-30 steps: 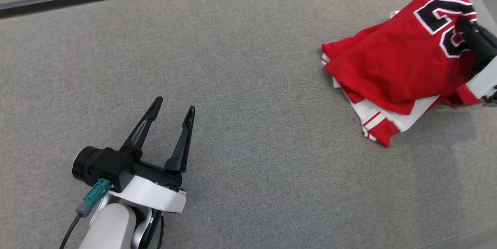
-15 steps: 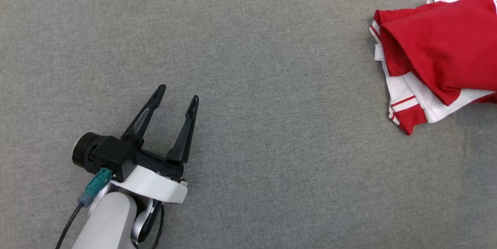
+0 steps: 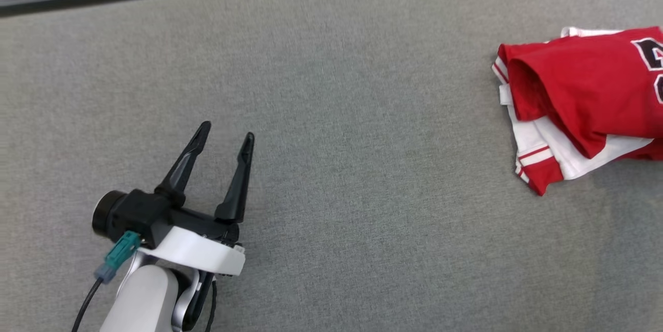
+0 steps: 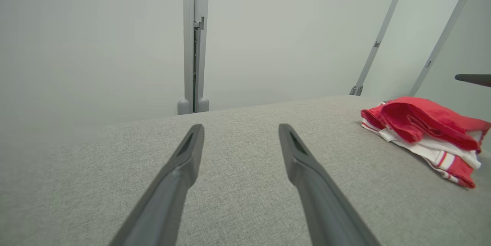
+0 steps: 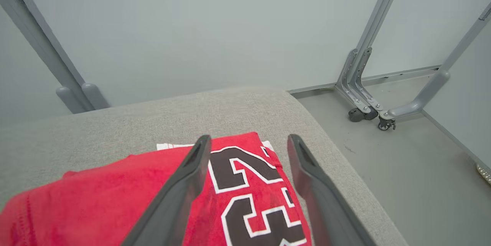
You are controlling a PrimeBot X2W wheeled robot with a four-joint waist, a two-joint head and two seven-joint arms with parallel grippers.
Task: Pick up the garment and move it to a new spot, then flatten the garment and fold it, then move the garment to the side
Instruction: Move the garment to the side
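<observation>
Garment (image 3: 580, 99) lies folded in a red-and-white bundle at three o'clock on the grey table (image 3: 331, 88), near its right edge. A second ago my right claw (image 5: 248, 138) was on the cloth, which was bunched up. Now its fingers stand spread above the number print, gripping nothing. My left claw (image 3: 227, 130) waits open at eight o'clock, well apart. I judge the move aside done.

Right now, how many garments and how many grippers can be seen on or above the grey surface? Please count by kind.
garment: 1, red and white
grippers: 2, left gripper and right gripper, both open
Total: 3
</observation>
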